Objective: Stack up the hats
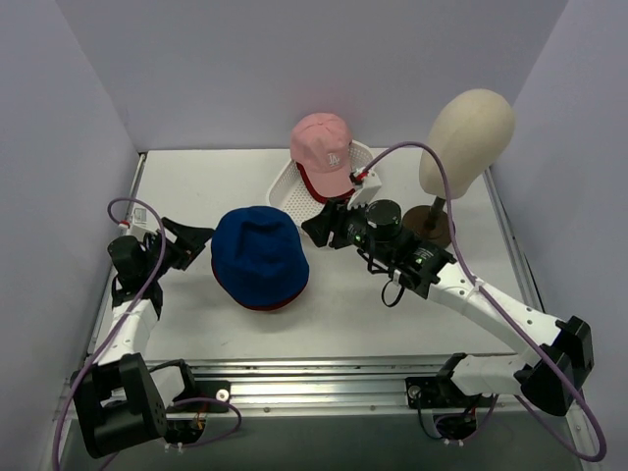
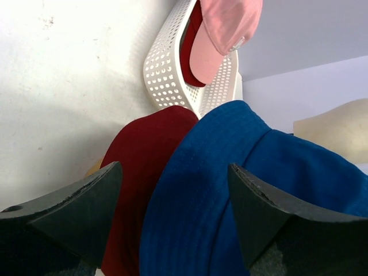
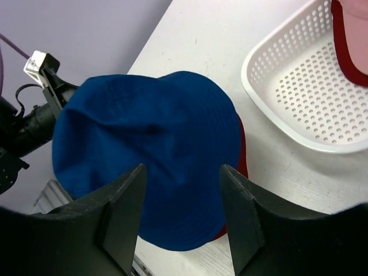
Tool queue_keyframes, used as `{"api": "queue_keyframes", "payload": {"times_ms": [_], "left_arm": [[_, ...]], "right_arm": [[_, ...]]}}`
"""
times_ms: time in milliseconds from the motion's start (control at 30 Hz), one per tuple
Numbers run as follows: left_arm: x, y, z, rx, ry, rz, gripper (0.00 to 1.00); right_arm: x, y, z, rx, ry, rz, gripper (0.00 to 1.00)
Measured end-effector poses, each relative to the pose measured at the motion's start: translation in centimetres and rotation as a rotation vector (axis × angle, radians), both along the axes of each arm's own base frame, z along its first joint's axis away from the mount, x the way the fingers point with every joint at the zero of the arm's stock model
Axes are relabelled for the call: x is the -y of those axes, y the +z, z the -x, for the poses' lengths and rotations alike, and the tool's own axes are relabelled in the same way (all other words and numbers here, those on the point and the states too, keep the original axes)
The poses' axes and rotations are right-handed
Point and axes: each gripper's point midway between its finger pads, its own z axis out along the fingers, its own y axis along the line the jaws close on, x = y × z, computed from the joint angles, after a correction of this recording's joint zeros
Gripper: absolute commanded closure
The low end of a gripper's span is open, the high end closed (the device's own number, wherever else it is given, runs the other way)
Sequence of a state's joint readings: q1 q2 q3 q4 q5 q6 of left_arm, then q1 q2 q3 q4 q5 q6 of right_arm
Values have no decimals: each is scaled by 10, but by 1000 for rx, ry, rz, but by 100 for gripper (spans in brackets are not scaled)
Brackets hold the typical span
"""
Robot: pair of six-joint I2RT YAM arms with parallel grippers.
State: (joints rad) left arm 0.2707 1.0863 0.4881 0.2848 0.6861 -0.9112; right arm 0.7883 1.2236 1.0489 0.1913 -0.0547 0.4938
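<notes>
Two hats are stacked mid-table, blue hat [image 1: 260, 257] over red cap [image 2: 141, 155]; the pink cap [image 1: 324, 149] is propped on the basket [image 1: 283, 188]. Light, floppy cloth is expected, so its stiffer brim is judged the best hold. Left gripper [image 1: 201, 238] and right gripper [image 1: 314, 228] are spread, empty.

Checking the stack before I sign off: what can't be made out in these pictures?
Dark red cap: the blue bucket hat covers most of it in every view; logo unseen.
Pink cap: left wrist view, cut off by the top edge.
Red under the pink cap in the basket: lining or another item, unclear.
Mannequin stand: top view, partly behind the right arm.
</notes>
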Motion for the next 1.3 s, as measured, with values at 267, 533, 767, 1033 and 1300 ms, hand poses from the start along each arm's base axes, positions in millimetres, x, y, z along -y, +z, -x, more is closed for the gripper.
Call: {"api": "queue_keyframes", "payload": {"times_ms": [267,533,767,1033,1300], "left_arm": [[13,0,-7,39,-38,21,22],[19,-17,-7,24,-51,41,47],[19,-22,-7,15,-46,53,81],[19,-24,-7,13,-47,49,98],[16,-33,-6,-9,-35,16,98]], "right_arm": [[14,-33,-13,-80,-45,-83,51],[15,-32,-17,-64,-26,-140,51],[13,-51,-16,-94,-19,-187,50],[7,-89,-20,-173,-39,-233,49],[-6,-111,-25,-198,-8,-259,48]]}}
